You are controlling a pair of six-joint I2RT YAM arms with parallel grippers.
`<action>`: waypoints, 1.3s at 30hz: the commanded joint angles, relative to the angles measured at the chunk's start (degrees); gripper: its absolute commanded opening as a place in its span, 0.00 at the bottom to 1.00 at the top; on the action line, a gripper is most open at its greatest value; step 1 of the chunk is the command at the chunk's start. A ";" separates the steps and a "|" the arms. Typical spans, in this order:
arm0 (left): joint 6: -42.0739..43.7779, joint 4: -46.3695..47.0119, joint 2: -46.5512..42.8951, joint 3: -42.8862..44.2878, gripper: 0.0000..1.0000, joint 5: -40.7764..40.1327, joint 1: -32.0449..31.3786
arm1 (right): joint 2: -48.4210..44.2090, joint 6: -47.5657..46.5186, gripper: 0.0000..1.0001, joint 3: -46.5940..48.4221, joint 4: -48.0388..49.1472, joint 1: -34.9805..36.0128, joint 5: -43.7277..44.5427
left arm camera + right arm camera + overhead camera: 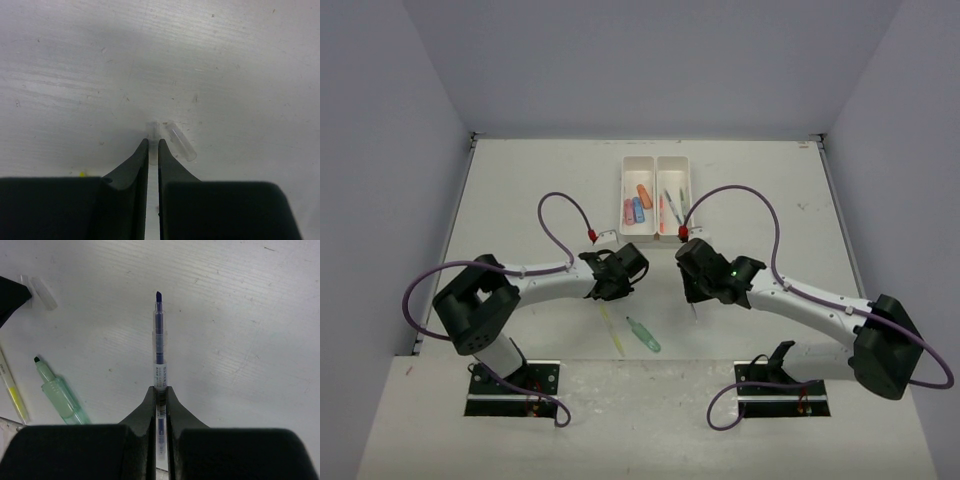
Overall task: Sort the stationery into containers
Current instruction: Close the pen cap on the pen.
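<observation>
Tray (655, 160) partly filled; blue pen (159, 340) held by right gripper (160, 390), cap (152, 127) seemingly by left gripper (153, 145); yellow pen (612, 328), green pen (644, 335) unsorted.

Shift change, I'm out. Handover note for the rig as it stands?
Right gripper: shut on a dark-tipped pen.
Left gripper: nearly closed at a small clear piece, grip unclear; a clear cap lies beside it.
Done: chunky pieces in the tray's left compartment, pens in its right.
Left: the held pen, plus yellow pen and green marker, both outside the tray.
</observation>
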 commanded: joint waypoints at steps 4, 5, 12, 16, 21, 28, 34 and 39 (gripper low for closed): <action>-0.15 -1.19 3.95 1.35 0.11 -2.52 0.05 | -3.51 -0.52 0.00 -0.88 2.41 0.06 -1.58; -0.08 -1.35 4.59 1.56 0.10 -2.64 0.28 | -3.90 -0.50 0.00 -1.02 2.74 0.04 -1.76; -0.65 -3.06 2.79 1.03 0.04 -4.78 1.21 | -6.57 -0.67 0.00 -1.47 3.11 0.04 -2.83; -1.35 -4.44 -0.73 -0.19 0.00 -7.75 1.64 | -9.41 -0.73 0.00 -2.21 4.63 0.04 -4.88; -0.11 -1.92 -8.69 -2.54 0.00 -10.20 1.64 | -12.96 -2.60 0.00 -4.38 10.44 0.04 -12.22; 13.18 15.29 -27.79 -6.75 0.00 -4.01 1.67 | -16.08 2.00 0.00 -13.50 33.59 0.04 -31.31; 17.43 40.05 -41.89 -17.14 0.00 9.97 1.63 | -17.84 7.06 0.00 -17.44 50.31 1.51 -34.63; 16.91 51.36 -47.66 -22.66 0.00 14.55 1.65 | -17.78 6.89 0.00 -14.30 49.11 2.90 -33.41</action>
